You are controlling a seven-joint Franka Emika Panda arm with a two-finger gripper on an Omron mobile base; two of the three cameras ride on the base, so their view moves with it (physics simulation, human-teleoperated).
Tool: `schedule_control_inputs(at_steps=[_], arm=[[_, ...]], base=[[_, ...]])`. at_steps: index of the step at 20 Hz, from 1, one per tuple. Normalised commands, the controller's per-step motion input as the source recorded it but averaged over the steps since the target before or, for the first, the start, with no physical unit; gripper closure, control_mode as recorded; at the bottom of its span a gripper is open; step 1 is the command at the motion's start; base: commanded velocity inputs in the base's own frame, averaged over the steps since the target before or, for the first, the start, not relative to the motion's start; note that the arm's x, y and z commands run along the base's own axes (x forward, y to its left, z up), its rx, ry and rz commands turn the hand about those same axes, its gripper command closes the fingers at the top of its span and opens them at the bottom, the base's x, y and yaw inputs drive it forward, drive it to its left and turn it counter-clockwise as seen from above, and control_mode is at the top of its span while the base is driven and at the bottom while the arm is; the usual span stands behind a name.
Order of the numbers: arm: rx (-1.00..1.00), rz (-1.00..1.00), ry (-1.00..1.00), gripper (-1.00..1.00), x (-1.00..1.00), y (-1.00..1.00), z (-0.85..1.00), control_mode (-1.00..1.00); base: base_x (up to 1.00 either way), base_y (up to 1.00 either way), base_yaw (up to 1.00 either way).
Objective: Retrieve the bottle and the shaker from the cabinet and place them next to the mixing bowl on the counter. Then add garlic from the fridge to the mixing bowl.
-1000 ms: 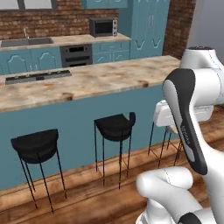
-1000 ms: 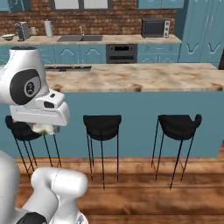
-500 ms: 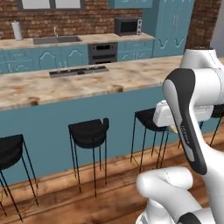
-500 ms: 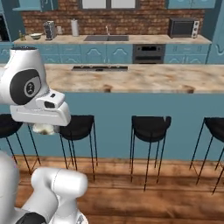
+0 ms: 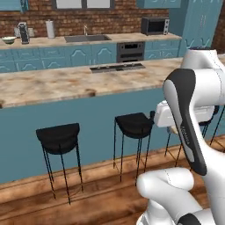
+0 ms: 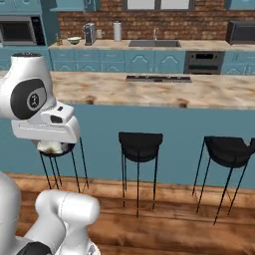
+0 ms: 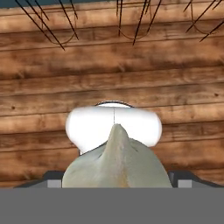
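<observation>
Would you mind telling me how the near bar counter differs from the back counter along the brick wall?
The near bar counter carries a flat black cooktop and has black stools in front; the back counter holds a sink and backs onto a brick wall. Both have beige marbled tops over teal fronts.

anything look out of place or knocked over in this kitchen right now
Nothing stands out: the three black bar stools stand upright along the marbled stone island counter, and the pale garlic bulb sits between the jaws above the wooden floor.
</observation>
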Motion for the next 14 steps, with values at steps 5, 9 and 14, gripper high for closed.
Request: schedule_control_inputs(at_steps=[5, 9, 14], arm=[[0.00, 0.00, 0.00, 1.00, 0.00, 0.00, 0.00, 1.00], [0.00, 0.00, 0.00, 1.00, 0.00, 0.00, 0.00, 1.00], [0.00, 0.00, 0.00, 1.00, 0.00, 0.00, 0.00, 1.00]], base=[[-0.24, 1.00, 0.17], [-0.11, 1.00, 0.15], [0.00, 1.00, 0.12]])
